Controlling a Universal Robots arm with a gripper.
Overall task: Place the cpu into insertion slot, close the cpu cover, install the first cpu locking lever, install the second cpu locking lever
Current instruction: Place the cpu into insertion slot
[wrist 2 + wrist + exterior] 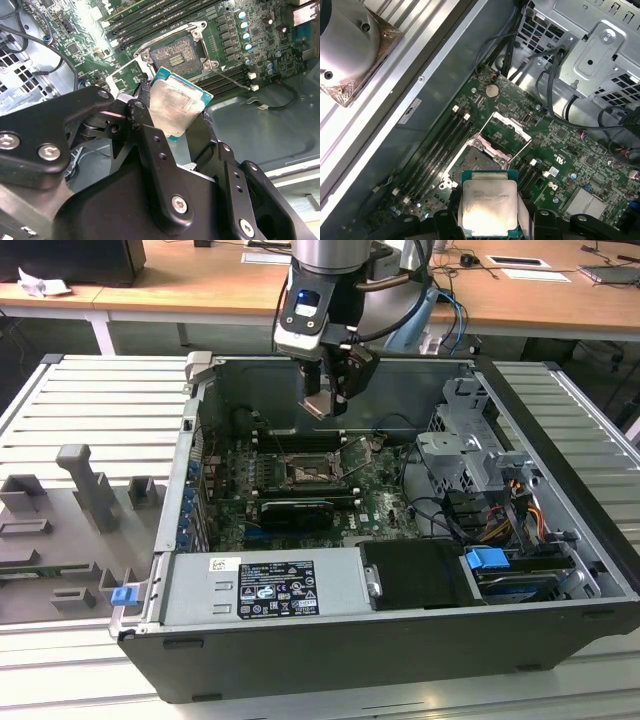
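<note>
We are pinching the cpu in the claw above the bare insertion slot, and judging that squaring its edges and holding it level matters most.

The open computer case lay on the slatted table, fixtures to the exterior view's left of it. Inside, the motherboard lay on the case floor; the insertion slot sat in it between banks of memory slots, the cpu cover hinged up beside it. The gripper hung above the slot, the cpu between its fingers — apart from the socket. The power supply lay along the near wall, the drive cage at the exterior view's right.
</note>
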